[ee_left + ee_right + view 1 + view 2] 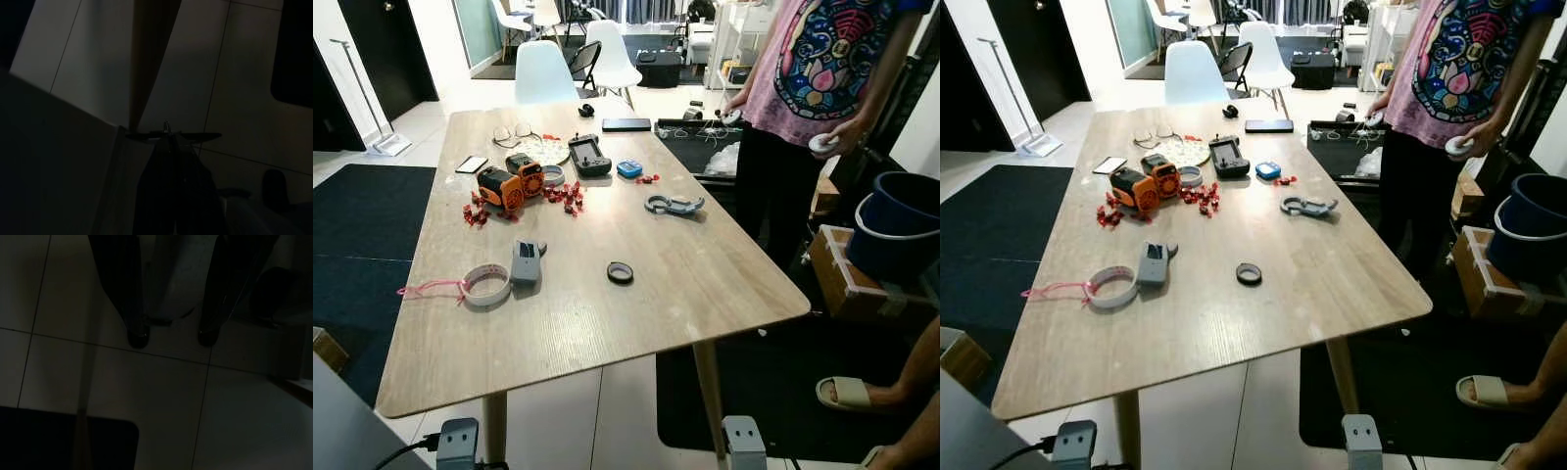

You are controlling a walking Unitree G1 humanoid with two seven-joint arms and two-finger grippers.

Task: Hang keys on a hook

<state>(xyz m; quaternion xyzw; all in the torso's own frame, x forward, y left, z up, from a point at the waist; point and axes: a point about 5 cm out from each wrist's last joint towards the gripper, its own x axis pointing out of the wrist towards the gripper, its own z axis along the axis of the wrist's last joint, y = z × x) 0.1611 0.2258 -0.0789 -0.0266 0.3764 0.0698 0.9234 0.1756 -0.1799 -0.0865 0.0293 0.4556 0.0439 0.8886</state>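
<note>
Left tool [168, 147] hung low over floor tiles, very dark, fingers looked pressed together, holding nothing. Right tool [173, 338] also hung idle over the tiles, fingers spread, empty. Keys hard to pick out on the cluttered desk [705, 284]. Best guess was the grey fob [526, 261] near the robot-side left edge, touching a tape roll [487, 285]; the grey clip [674, 204] further across was the other candidate. Either probably light, rigid and a bit slippery on wood, so pinch across the body or take the ring. Both lay on the desk top, well above and ahead of both tools. A person [822, 78] stood at the far right.
</note>
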